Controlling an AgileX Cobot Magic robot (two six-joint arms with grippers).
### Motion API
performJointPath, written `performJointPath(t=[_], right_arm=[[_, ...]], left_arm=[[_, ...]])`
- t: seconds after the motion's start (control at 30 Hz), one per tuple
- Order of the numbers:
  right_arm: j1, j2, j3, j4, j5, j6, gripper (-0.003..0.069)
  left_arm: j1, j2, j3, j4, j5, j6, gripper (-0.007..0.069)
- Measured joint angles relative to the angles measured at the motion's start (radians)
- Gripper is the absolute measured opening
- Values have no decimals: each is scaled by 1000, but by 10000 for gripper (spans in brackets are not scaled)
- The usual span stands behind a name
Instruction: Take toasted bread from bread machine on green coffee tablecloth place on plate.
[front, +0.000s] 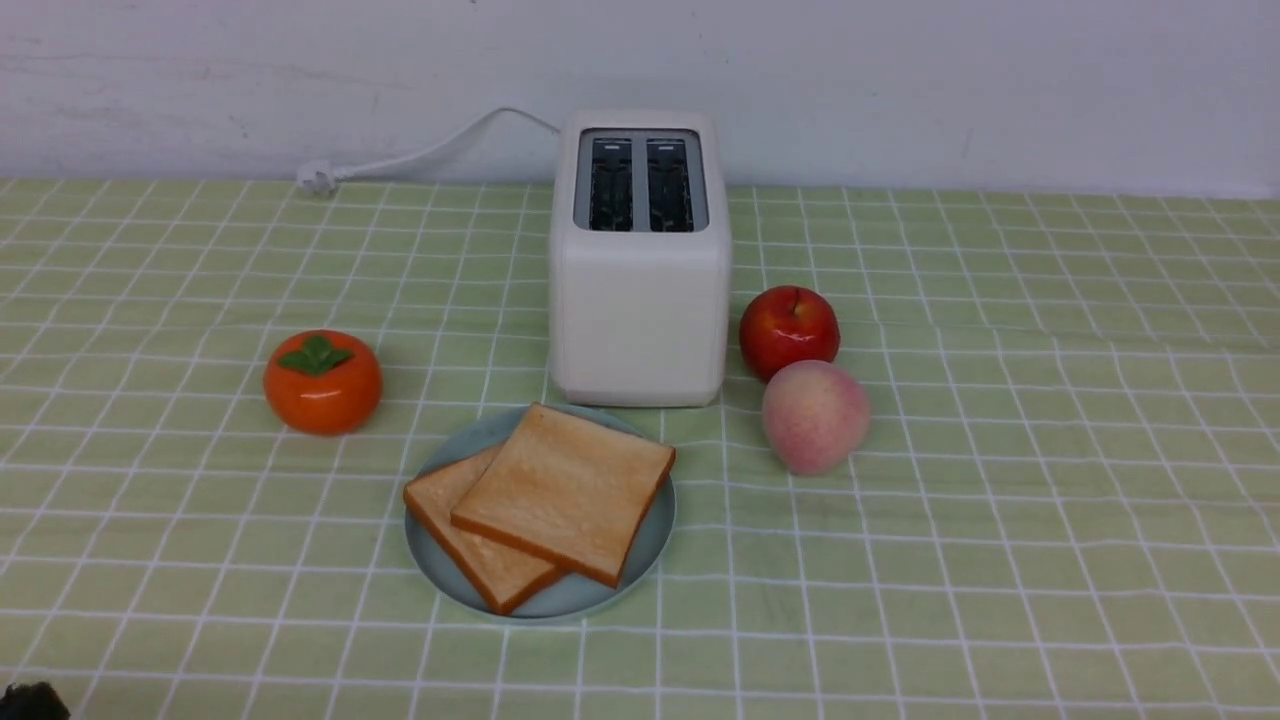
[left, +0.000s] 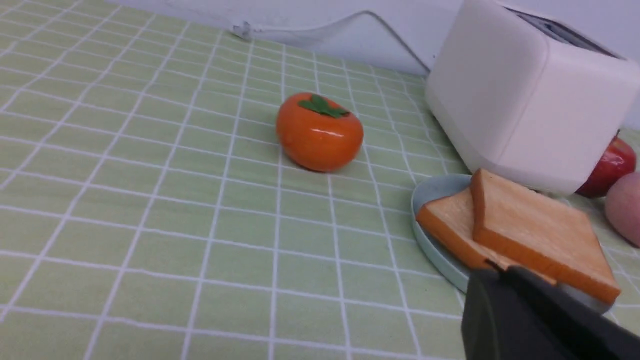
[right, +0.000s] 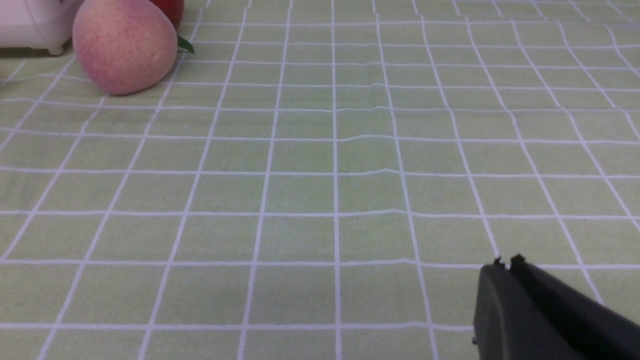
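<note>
Front view shows the whole layout: both slices of toasted bread (front: 560, 490) overlap on the plate (front: 640, 555), just before the bread machine (front: 640, 280), mid-way across the green coffee tablecloth (front: 1000, 500); both slots are empty. Its cord (front: 420, 155) runs toward the far edge. Only the wrist views clearly show the end effectors. Left gripper (left: 497, 270) is clenched, holding nothing, near the plate. Right gripper (right: 506, 262) is clenched, empty, above bare cloth, well apart from the peach (right: 122, 47).
</note>
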Motion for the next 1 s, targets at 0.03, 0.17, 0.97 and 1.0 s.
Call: performJointPath(t=[0.03, 0.17, 0.97, 1.0], right_arm=[[0, 0, 0, 0, 0, 0, 4], [0, 0, 0, 0, -1, 0, 9], [0, 0, 0, 0, -1, 0, 38], [0, 0, 0, -1, -1, 0, 40]], left_arm=[[2, -10, 0, 17, 25, -14, -13], [7, -26, 1, 85, 200, -85, -13], [7, -26, 1, 99, 219, -108, -13], [7, -26, 1, 99, 219, -108, -13]])
